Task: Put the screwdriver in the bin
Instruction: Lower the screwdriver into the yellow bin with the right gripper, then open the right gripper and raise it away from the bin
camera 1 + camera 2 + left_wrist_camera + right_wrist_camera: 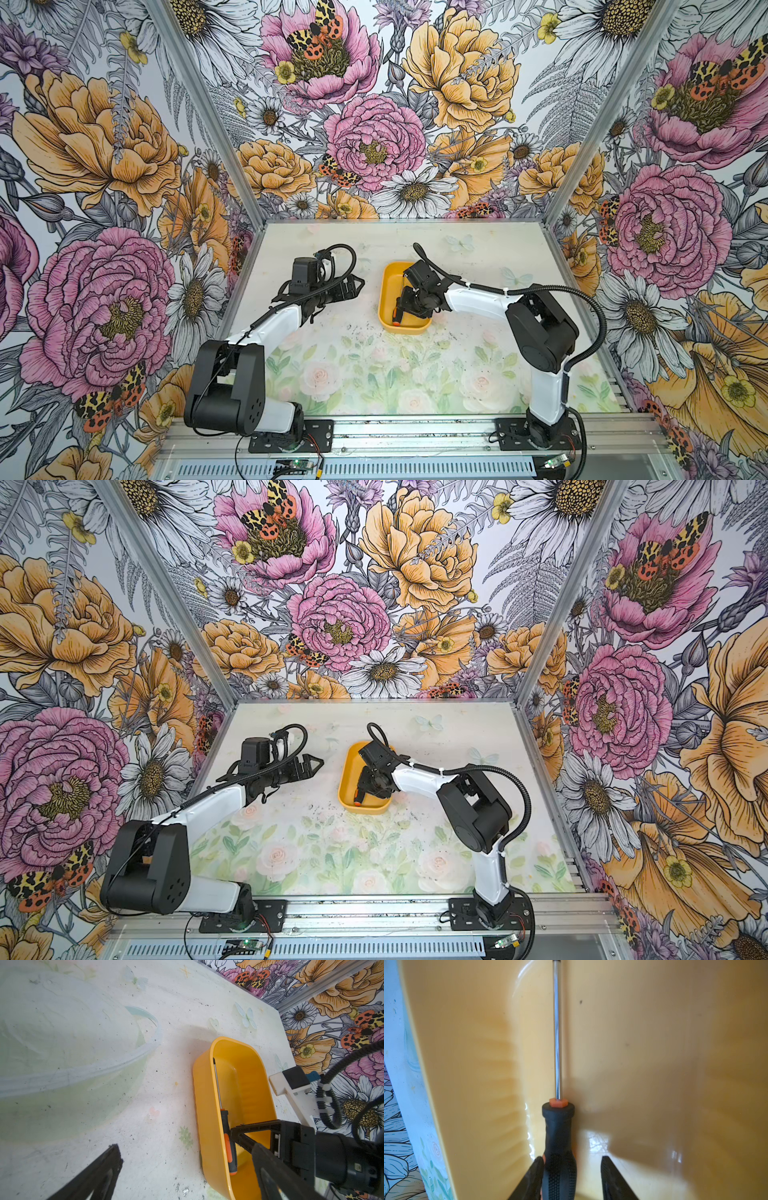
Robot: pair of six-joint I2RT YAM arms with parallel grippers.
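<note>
Release step: screwdriver [228,1138] lies flat inside bin [209,1093] along one long wall; bin sits mid-tabletop, somewhat toward the far edge. Right gripper [572,1160] is down in the bin, partly open: one finger touches the black handle, the other is clear of it, so no grip. Best: widen jaws fully, lift straight up, don't drag handle or nudge wall
</note>
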